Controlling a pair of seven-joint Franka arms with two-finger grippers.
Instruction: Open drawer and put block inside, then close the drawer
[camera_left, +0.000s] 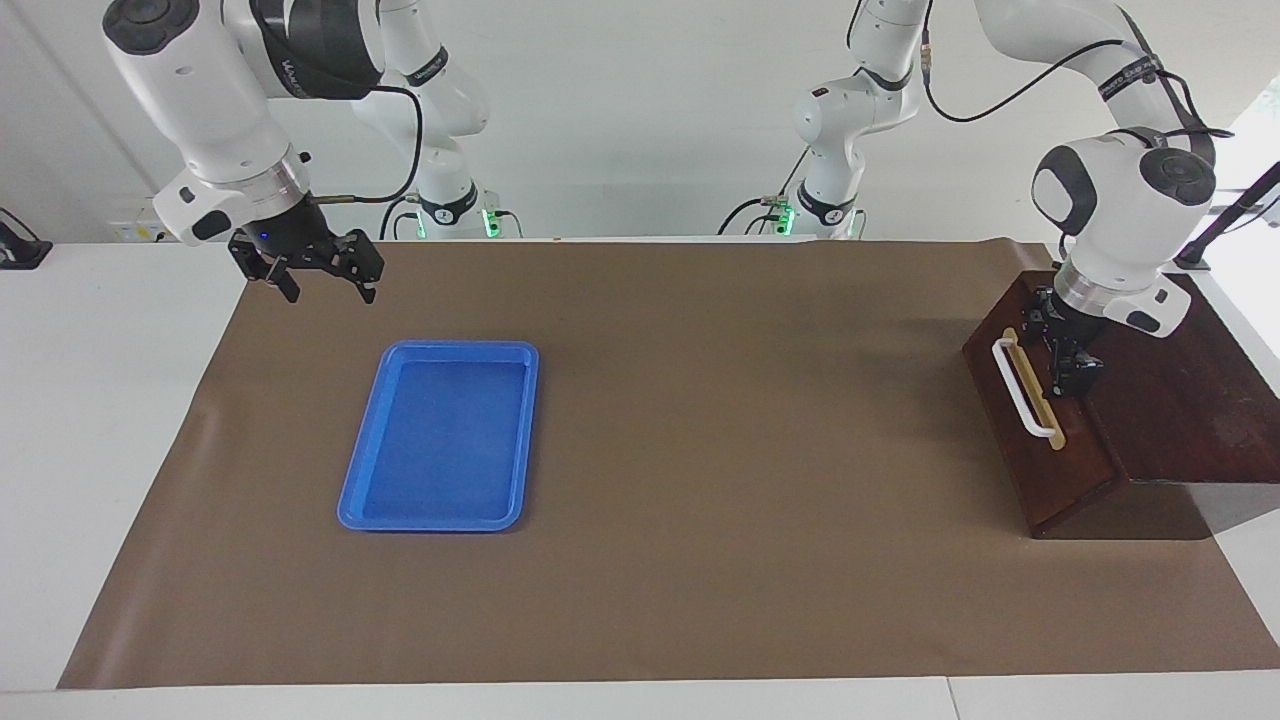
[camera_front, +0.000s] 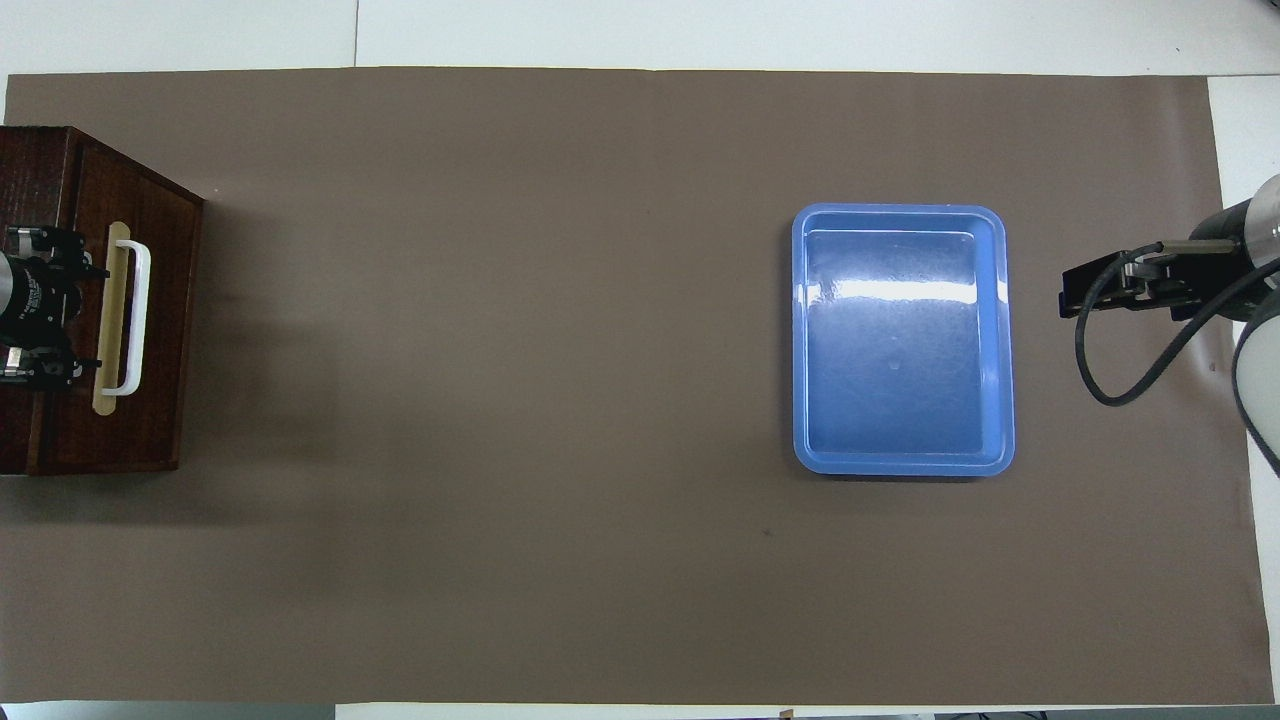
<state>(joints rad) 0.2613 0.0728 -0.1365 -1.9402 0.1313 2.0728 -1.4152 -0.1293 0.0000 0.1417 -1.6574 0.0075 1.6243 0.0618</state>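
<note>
The drawer (camera_left: 1035, 420) sits shut in its box (camera_left: 1180, 400) at the left arm's end of the tabletop (camera_left: 700, 400). The left tool (camera_left: 1068, 372) hangs just above its handle (camera_left: 1020, 388); its grip is open. The right tool (camera_left: 318, 281) waits released, near a blue tray (camera_left: 440, 435).

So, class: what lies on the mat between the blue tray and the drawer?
Nothing: in the overhead view only bare brown mat stretches from the blue tray to the drawer; the facing view agrees.
</note>
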